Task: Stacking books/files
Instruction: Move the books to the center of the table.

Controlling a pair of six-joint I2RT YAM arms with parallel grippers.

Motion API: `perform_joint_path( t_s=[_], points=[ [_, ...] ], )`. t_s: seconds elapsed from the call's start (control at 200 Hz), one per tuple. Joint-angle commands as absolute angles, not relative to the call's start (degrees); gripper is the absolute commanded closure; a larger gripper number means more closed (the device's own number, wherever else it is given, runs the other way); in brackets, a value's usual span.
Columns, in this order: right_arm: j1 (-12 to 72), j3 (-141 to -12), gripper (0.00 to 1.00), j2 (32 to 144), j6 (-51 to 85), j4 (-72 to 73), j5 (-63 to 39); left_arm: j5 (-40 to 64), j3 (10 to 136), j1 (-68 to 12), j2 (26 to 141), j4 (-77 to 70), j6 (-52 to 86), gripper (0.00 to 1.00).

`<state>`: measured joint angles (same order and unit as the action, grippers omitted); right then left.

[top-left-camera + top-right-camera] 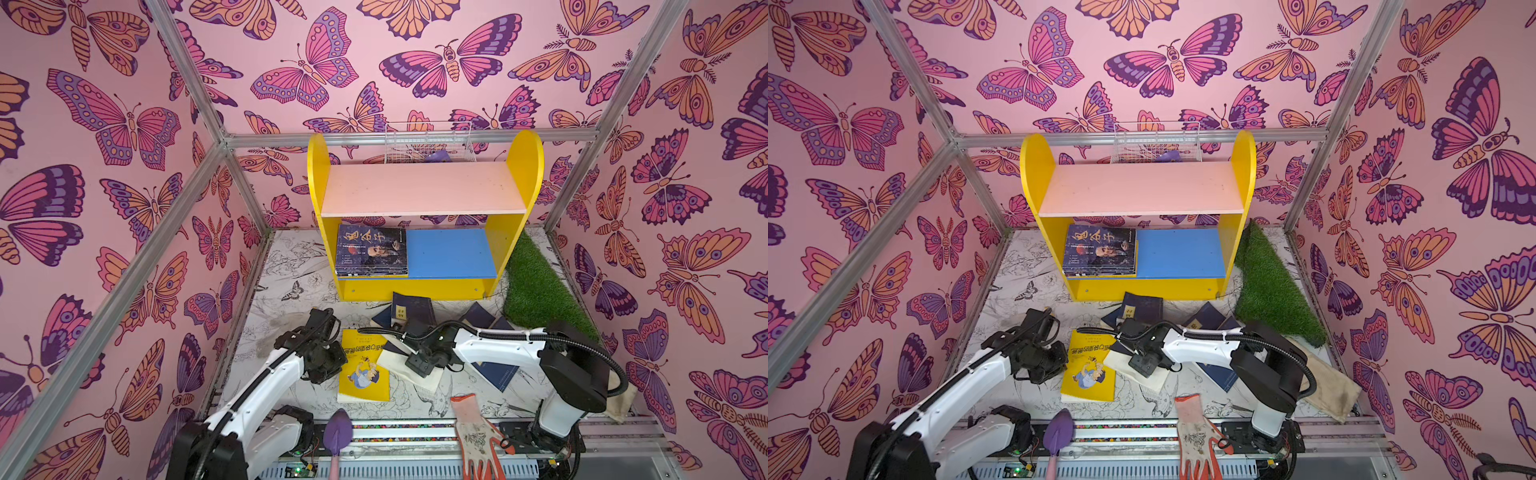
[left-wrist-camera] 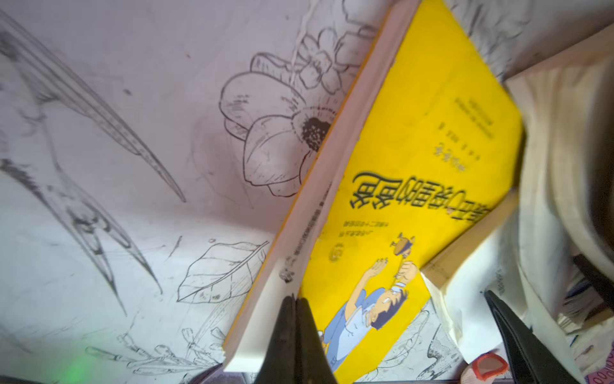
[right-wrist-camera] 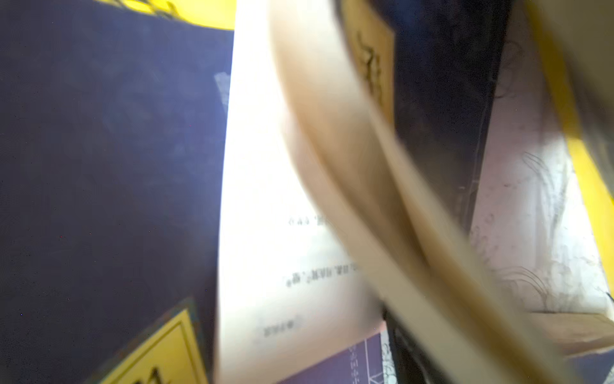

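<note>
The yellow cartoon book (image 1: 365, 370) lies flat and cover up on the line-drawn mat (image 1: 291, 266), between the two arms and in front of the yellow bookshelf (image 1: 519, 166). Its long axis runs from the front of the cell toward the shelf, title end nearest the shelf and the cartoon figure toward the front. A stack topped by a dark portrait cover (image 1: 371, 249) sits on the left of the shelf's blue lower board (image 1: 451, 253).

Navy books (image 1: 411, 309) lie scattered before the shelf, partly hidden by the right arm, whose right gripper (image 1: 422, 363) hangs over an open book's white pages (image 1: 392, 360). A work glove (image 1: 478, 436) and a purple trowel (image 1: 337, 432) lie at the front. Artificial grass (image 1: 536, 291) and a beige cloth (image 1: 1329, 386) lie to the right.

From above, the left wrist hides its own fingertips. The left wrist view shows the left gripper (image 2: 295, 309) pressed together at the book's pale thick edge; whether the cover is caught cannot be told. The right wrist view is blurred to a navy cover and curling pages. The right fingers stand apart; whether they hold anything is unclear.
</note>
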<state>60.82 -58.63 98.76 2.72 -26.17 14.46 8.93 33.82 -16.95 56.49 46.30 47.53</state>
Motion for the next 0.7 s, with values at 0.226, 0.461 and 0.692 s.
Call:
perform_joint_path(
  t_s=[0.226,0.461,0.692],
  points=[
    [59.83,-62.87,0.20,91.77,3.16,-22.08,4.25,5.10,37.02,-17.01,44.31,52.70,54.22,1.00],
    [59.77,-68.36,0.20,93.12,5.77,-20.21,-0.31,-0.15,39.87,-16.97,36.85,53.16,54.83,1.00],
    [59.68,-67.67,0.21,93.20,5.55,-20.30,4.99,11.18,37.34,-16.96,43.68,48.95,48.40,1.00]
  ],
)
